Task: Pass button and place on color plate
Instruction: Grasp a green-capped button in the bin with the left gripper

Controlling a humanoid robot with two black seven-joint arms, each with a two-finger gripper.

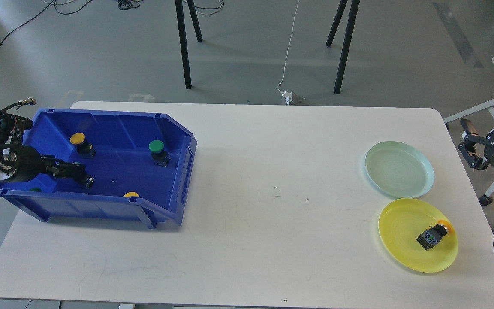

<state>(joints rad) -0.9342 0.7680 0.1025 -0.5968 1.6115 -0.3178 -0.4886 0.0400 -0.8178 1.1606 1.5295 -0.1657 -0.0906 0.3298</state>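
Buttons wait in the blue bin (178, 171); one already lies on the yellow plate (401, 253).
Green button (158, 151), small, rigid, probably light with a slick cap; best gripped on its dark body. Left gripper (85, 179), at its eight o'clock, jaws unreadable; right gripper (472, 148) open.

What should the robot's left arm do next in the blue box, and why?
Probably close on a button and lift it out. The left gripper is low inside the blue bin, the green plate is empty, and a green button waits nearby. What sits between its jaws is unclear.
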